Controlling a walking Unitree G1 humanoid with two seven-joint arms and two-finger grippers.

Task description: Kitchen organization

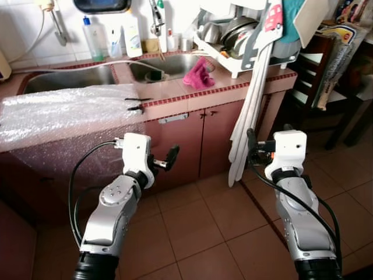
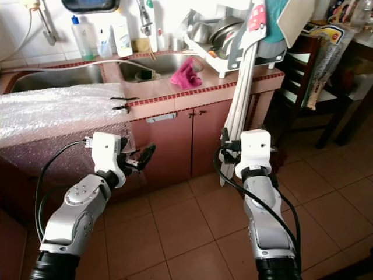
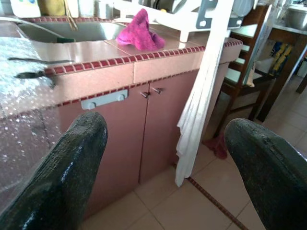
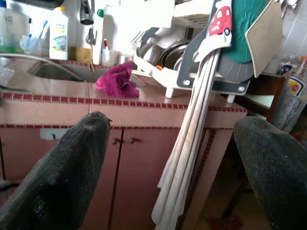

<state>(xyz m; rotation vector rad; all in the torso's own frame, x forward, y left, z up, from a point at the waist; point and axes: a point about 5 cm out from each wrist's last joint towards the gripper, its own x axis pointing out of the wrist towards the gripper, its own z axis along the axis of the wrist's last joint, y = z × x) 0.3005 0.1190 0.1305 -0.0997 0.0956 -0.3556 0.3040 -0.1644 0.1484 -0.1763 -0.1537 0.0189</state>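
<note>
A pink tiled counter [image 1: 175, 90] holds a steel sink [image 1: 172, 63]. A magenta cloth [image 1: 198, 74] lies crumpled on the counter beside the sink. A white dish rack [image 1: 230, 41] with pots and lids stands at the counter's right end. My left gripper [image 1: 166, 160] is raised in front of the cabinet doors [image 1: 201, 137], open and holding nothing. My right gripper [image 1: 252, 143] is open too, close to the hanging white cloths [image 1: 250, 111]. In the wrist views the left gripper [image 3: 165, 172] and the right gripper [image 4: 168, 167] have fingers wide apart.
Bubble wrap [image 1: 64, 114] covers the counter's left part, with small dark utensils [image 1: 135, 105] at its edge. Soap bottles [image 1: 131, 32] stand behind the sink. A dark wooden chair [image 1: 315, 76] stands to the right. Brown tiled floor [image 1: 198, 227] lies open below.
</note>
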